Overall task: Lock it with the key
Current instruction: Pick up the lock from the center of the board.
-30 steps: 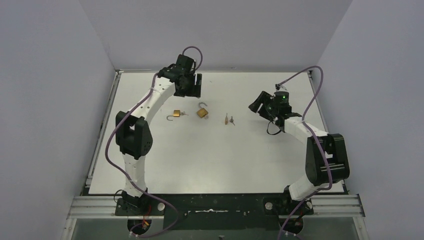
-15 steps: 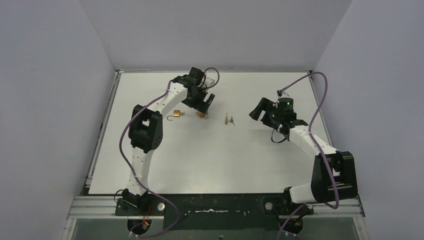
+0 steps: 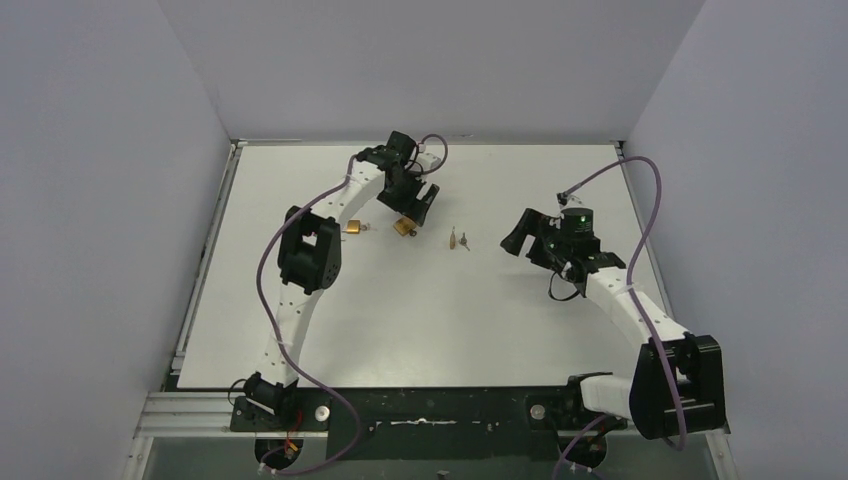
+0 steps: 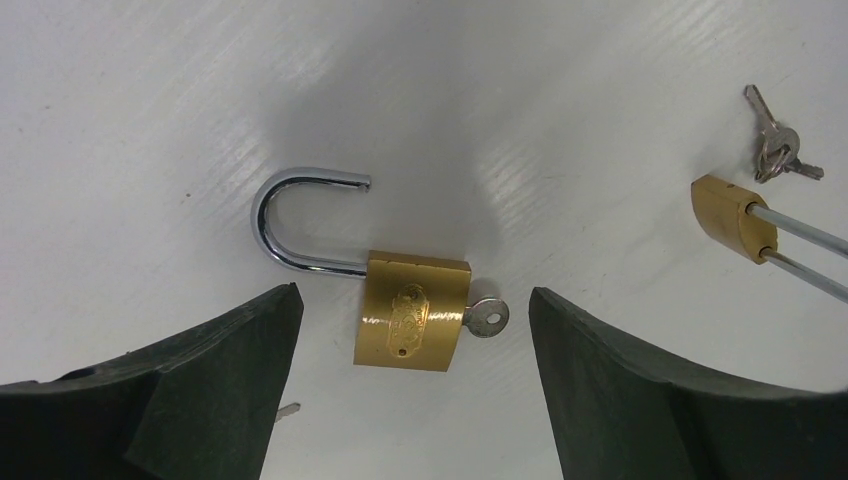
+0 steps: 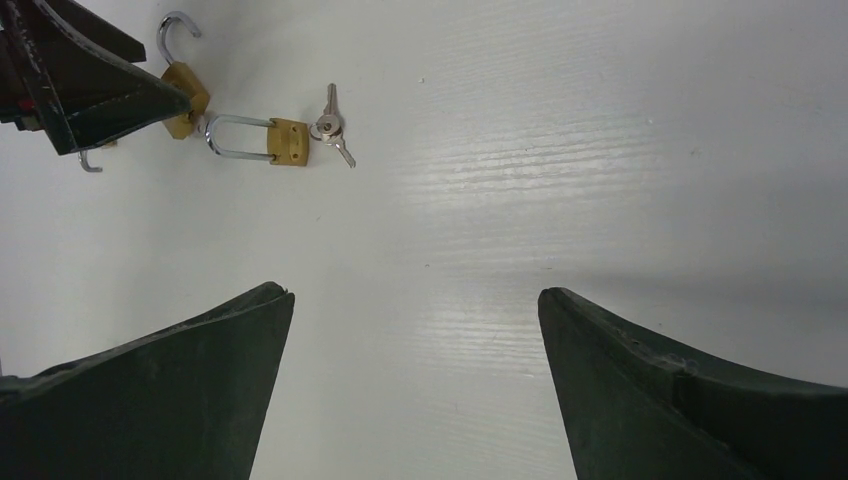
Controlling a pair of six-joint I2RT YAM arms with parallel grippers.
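The white table (image 3: 420, 320) carries everything. The left arm (image 3: 345, 197) reaches to its far middle. The left gripper (image 4: 412, 292) is spread wide and holds nothing, one finger on each side of the brass padlock (image 4: 412, 325). The right gripper (image 5: 415, 293), equally wide and empty, hovers well apart from it. The brass padlock lies flat with its shackle (image 4: 300, 220) swung open. A second padlock (image 4: 730, 215) lies near, a key bunch (image 4: 775, 150) just beside it. The key (image 4: 488, 317) sits in the brass padlock's keyhole.
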